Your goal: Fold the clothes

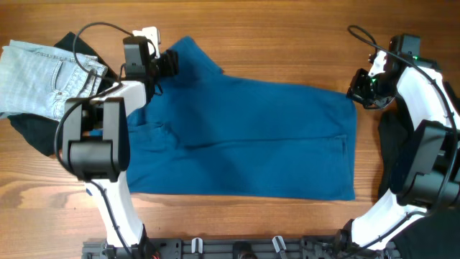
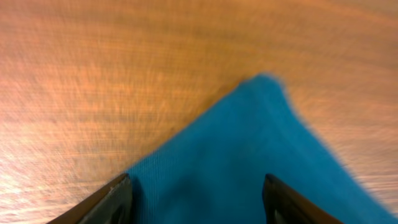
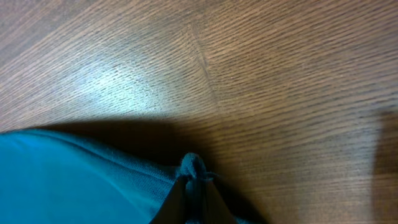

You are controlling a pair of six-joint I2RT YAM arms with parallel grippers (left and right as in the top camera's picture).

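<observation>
The deep-blue shirt lies spread across the middle of the table. My left gripper is open at the shirt's far left corner. In the left wrist view its jaws straddle the blue cloth, apart from each other. My right gripper is at the shirt's far right corner. In the right wrist view its fingers are shut on a pinched bunch of the blue fabric, lifted slightly off the wood. Pale-blue jeans lie at the far left on a black garment.
Another black garment lies at the right edge beside the right arm. The left arm's base and links overlap the shirt's left side. Bare wood shows behind the shirt and along its front.
</observation>
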